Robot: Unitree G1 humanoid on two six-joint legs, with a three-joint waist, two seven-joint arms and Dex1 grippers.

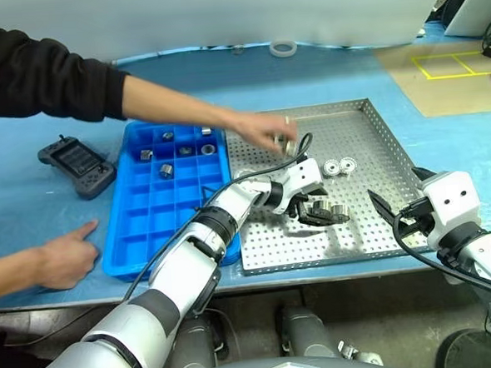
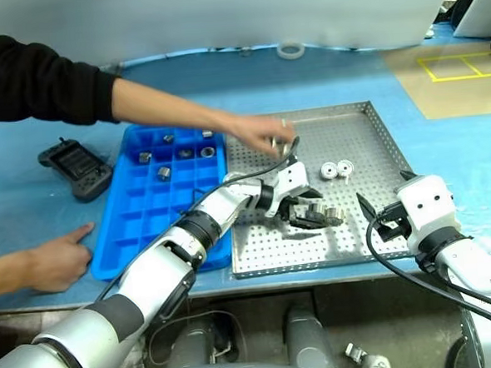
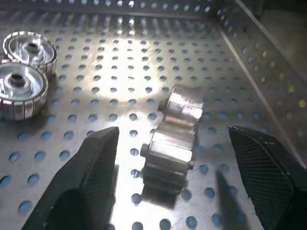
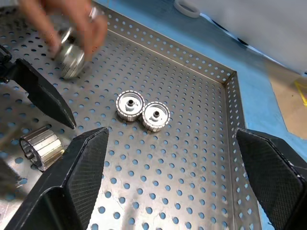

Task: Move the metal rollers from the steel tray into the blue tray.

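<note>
Step in hand: pickup of a roller from the steel tray.

- Left pincer: spread wide, empty, low over the tray, straddling two metal rollers lying on their sides, touching each other.
- Two more rollers: upright, side by side, further along the tray.
- Blue tray: just beside the steel tray on the table, several rollers already in far compartments.
- Right pincer: wide, empty, at the tray's near right edge.
- Person's hand: over the tray, holding a roller.

Advice: centre on the nearer roller only, close across its flats, lift straight, keep clear of the hand.
</note>
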